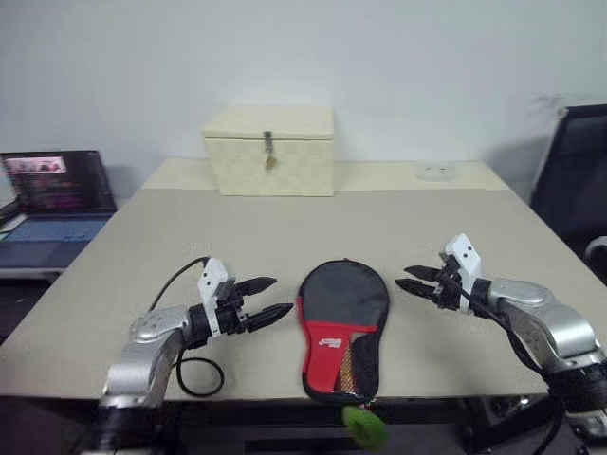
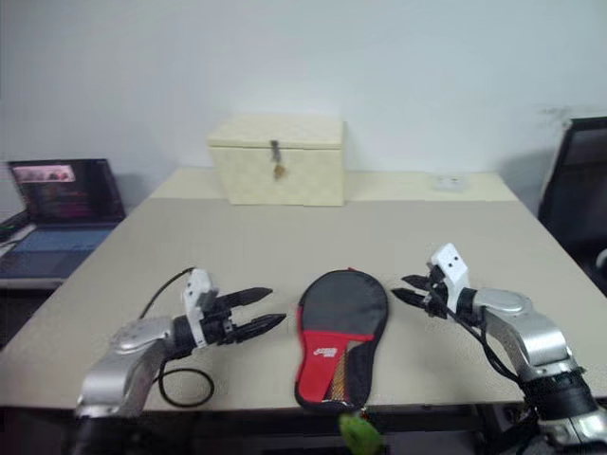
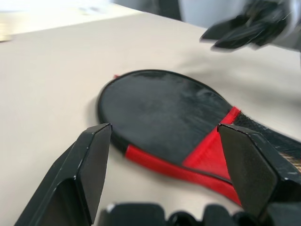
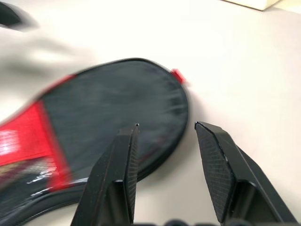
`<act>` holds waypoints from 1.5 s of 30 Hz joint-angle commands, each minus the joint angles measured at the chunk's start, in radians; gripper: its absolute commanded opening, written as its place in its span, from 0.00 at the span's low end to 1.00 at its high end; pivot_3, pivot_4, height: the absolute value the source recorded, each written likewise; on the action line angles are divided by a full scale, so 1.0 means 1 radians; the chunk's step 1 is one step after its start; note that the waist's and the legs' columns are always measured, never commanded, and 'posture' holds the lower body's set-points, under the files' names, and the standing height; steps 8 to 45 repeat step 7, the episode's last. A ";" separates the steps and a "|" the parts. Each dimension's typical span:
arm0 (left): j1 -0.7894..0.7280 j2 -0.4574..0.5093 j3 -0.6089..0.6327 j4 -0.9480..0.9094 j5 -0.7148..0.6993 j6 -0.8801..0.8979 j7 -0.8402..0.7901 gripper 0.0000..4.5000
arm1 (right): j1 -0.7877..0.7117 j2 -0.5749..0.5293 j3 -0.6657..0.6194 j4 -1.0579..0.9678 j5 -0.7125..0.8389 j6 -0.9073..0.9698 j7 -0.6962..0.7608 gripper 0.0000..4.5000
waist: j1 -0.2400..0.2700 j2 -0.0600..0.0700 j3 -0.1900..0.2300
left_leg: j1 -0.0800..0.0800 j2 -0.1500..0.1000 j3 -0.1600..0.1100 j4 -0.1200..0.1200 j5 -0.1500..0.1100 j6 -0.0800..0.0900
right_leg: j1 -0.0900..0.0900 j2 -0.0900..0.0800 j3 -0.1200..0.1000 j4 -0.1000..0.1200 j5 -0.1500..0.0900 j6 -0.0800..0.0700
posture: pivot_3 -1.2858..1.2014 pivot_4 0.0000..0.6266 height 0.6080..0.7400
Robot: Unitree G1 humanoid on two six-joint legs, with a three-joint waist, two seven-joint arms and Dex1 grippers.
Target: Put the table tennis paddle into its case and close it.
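Item 1, nearest the table's front edge: round green ring tag [image 1: 363,424], hanging off the edge at the handle end of the case. Small and light; judged a fair pull-point for the zipper.

Item 2: flat paddle-shaped black fabric case with a red logo panel [image 1: 341,327], lying flat on the beige table [image 1: 398,227] between the two arms, round end away from the robot. The handle end gapes, and a tan and red striped wooden handle of the table tennis paddle [image 1: 352,363] shows inside, so the paddle appears already in, or mostly in. Judged light; the fabric is soft and will buckle and slide if pushed, while the paddle within lends stiffness. Best pinned at the round end by one pincer while the other works the edge zipper near the tag.

Item 3: left pincer [image 1: 268,300], just beside the case's left edge, black fingers spread and holding nothing.

Item 4: right pincer [image 1: 414,279], near the case's right edge, apart from it, fingers partly spread and holding nothing.

Item 5: black cable loop [image 1: 199,374] on the table under the left arm.

Item 6, far end of the table: cream woven latched box [image 1: 269,150], shut. Not part of the job.

Item 7: open laptop [image 1: 52,204] on a side surface to the left.
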State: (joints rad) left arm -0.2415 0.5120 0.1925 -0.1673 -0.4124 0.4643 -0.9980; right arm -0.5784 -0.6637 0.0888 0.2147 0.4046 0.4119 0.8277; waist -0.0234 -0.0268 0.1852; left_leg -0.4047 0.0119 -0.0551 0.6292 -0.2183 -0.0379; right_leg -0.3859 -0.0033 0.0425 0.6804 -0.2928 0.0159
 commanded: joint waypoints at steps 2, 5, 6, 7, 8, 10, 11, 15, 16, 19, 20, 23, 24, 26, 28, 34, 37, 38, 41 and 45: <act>0.021 0.020 0.030 -0.114 -0.034 0.054 0.101 0.87 | -0.084 -0.007 -0.025 0.180 -0.061 -0.131 0.107 0.46 | 0.007 0.001 0.001 | 0.000 -0.001 0.000 0.001 0.000 0.000 | 0.001 0.000 -0.001 0.000 0.000 0.001 | 0.52 0.24 1.00; 0.032 0.048 0.034 -0.073 -0.004 0.015 0.119 0.87 | -0.104 -0.006 -0.022 0.213 -0.089 -0.151 0.135 0.46 | 0.002 0.001 0.001 | 0.002 0.000 0.003 0.001 0.000 0.000 | 0.002 0.000 0.000 0.000 0.000 0.001 | 0.52 0.24 1.00; 0.030 0.052 0.038 -0.061 -0.005 0.009 0.124 0.87 | -0.101 -0.010 -0.019 0.209 -0.097 -0.151 0.147 0.46 | -0.003 0.001 0.001 | 0.003 0.000 0.004 0.000 0.000 0.000 | 0.002 0.000 0.000 0.000 0.000 0.001 | 0.52 0.24 1.00; 0.019 0.054 0.040 -0.049 -0.009 0.007 0.132 0.87 | -0.103 -0.016 -0.015 0.211 -0.108 -0.156 0.158 0.46 | -0.003 0.001 0.001 | 0.003 0.001 0.004 0.000 0.000 0.000 | 0.001 0.000 0.000 0.000 0.000 0.001 | 0.52 0.24 1.00; 0.019 0.054 0.040 -0.049 -0.009 0.007 0.132 0.87 | -0.103 -0.016 -0.015 0.211 -0.108 -0.156 0.158 0.46 | -0.003 0.001 0.001 | 0.003 0.001 0.004 0.000 0.000 0.000 | 0.001 0.000 0.000 0.000 0.000 0.001 | 0.52 0.24 1.00; 0.019 0.054 0.040 -0.049 -0.009 0.007 0.132 0.87 | -0.103 -0.016 -0.015 0.211 -0.108 -0.156 0.158 0.46 | -0.003 0.001 0.001 | 0.003 0.001 0.004 0.000 0.000 0.000 | 0.001 0.000 0.000 0.000 0.000 0.001 | 0.52 0.24 1.00; 0.019 0.054 0.040 -0.049 -0.009 0.007 0.132 0.87 | -0.103 -0.016 -0.015 0.211 -0.108 -0.156 0.158 0.46 | -0.003 0.001 0.001 | 0.003 0.001 0.004 0.000 0.000 0.000 | 0.001 0.000 0.000 0.000 0.000 0.001 | 0.52 0.24 1.00; 0.019 0.054 0.040 -0.049 -0.009 0.007 0.132 0.87 | -0.103 -0.016 -0.015 0.211 -0.108 -0.156 0.158 0.46 | -0.003 0.001 0.001 | 0.003 0.001 0.004 0.000 0.000 0.000 | 0.001 0.000 0.000 0.000 0.000 0.001 | 0.52 0.24 1.00; 0.019 0.054 0.040 -0.049 -0.009 0.007 0.132 0.87 | -0.103 -0.016 -0.015 0.211 -0.108 -0.156 0.158 0.46 | -0.003 0.001 0.001 | 0.003 0.001 0.004 0.000 0.000 0.000 | 0.001 0.000 0.000 0.000 0.000 0.001 | 0.52 0.24 1.00; 0.019 0.054 0.040 -0.049 -0.009 0.007 0.132 0.87 | -0.103 -0.016 -0.015 0.211 -0.108 -0.156 0.158 0.46 | -0.003 0.001 0.001 | 0.003 0.001 0.004 0.000 0.000 0.000 | 0.001 0.000 0.000 0.000 0.000 0.001 | 0.52 0.24 1.00; 0.019 0.054 0.040 -0.049 -0.009 0.007 0.132 0.87 | -0.103 -0.016 -0.015 0.211 -0.108 -0.156 0.158 0.46 | -0.003 0.001 0.001 | 0.003 0.001 0.004 0.000 0.000 0.000 | 0.001 0.000 0.000 0.000 0.000 0.001 | 0.52 0.24 1.00; 0.019 0.054 0.040 -0.049 -0.009 0.007 0.132 0.87 | -0.103 -0.016 -0.015 0.211 -0.108 -0.156 0.158 0.46 | -0.003 0.001 0.001 | 0.003 0.001 0.004 0.000 0.000 0.000 | 0.001 0.000 0.000 0.000 0.000 0.001 | 0.52 0.24 1.00; 0.019 0.054 0.040 -0.049 -0.009 0.007 0.132 0.87 | -0.103 -0.016 -0.015 0.211 -0.108 -0.156 0.158 0.46 | -0.003 0.001 0.001 | 0.003 0.001 0.004 0.000 0.000 0.000 | 0.001 0.000 0.000 0.000 0.000 0.001 | 0.52 0.24 1.00; 0.019 0.054 0.040 -0.049 -0.009 0.007 0.132 0.87 | -0.103 -0.016 -0.015 0.211 -0.108 -0.156 0.158 0.46 | -0.003 0.001 0.001 | 0.003 0.001 0.004 0.000 0.000 0.000 | 0.001 0.000 0.000 0.000 0.000 0.001 | 0.52 0.24 1.00; 0.019 0.054 0.040 -0.049 -0.009 0.007 0.132 0.87 | -0.103 -0.016 -0.015 0.211 -0.108 -0.156 0.158 0.46 | -0.003 0.001 0.001 | 0.003 0.001 0.004 0.000 0.000 0.000 | 0.001 0.000 0.000 0.000 0.000 0.001 | 0.52 0.24 1.00; 0.019 0.054 0.040 -0.049 -0.009 0.007 0.132 0.87 | -0.103 -0.016 -0.015 0.211 -0.108 -0.156 0.158 0.46 | -0.003 0.001 0.001 | 0.003 0.001 0.004 0.000 0.000 0.000 | 0.001 0.000 0.000 0.000 0.000 0.001 | 0.52 0.24 1.00; 0.019 0.054 0.040 -0.049 -0.009 0.007 0.132 0.87 | -0.103 -0.016 -0.015 0.211 -0.108 -0.156 0.158 0.46 | -0.003 0.001 0.001 | 0.003 0.001 0.004 0.000 0.000 0.000 | 0.001 0.000 0.000 0.000 0.000 0.001 | 0.52 0.24 1.00; 0.019 0.054 0.040 -0.049 -0.009 0.007 0.132 0.87 | -0.103 -0.016 -0.015 0.211 -0.108 -0.156 0.158 0.46 | -0.003 0.001 0.001 | 0.003 0.001 0.004 0.000 0.000 0.000 | 0.001 0.000 0.000 0.000 0.000 0.001 | 0.52 0.24 1.00; 0.019 0.054 0.040 -0.049 -0.009 0.007 0.132 0.87 | -0.103 -0.016 -0.015 0.211 -0.108 -0.156 0.158 0.46 | -0.003 0.001 0.001 | 0.003 0.001 0.004 0.000 0.000 0.000 | 0.001 0.000 0.000 0.000 0.000 0.001 | 0.52 0.24 1.00; 0.019 0.054 0.040 -0.049 -0.009 0.007 0.132 0.87 | -0.103 -0.016 -0.015 0.211 -0.108 -0.156 0.158 0.46 | -0.003 0.001 0.001 | 0.003 0.001 0.004 0.000 0.000 0.000 | 0.001 0.000 0.000 0.000 0.000 0.001 | 0.52 0.24 1.00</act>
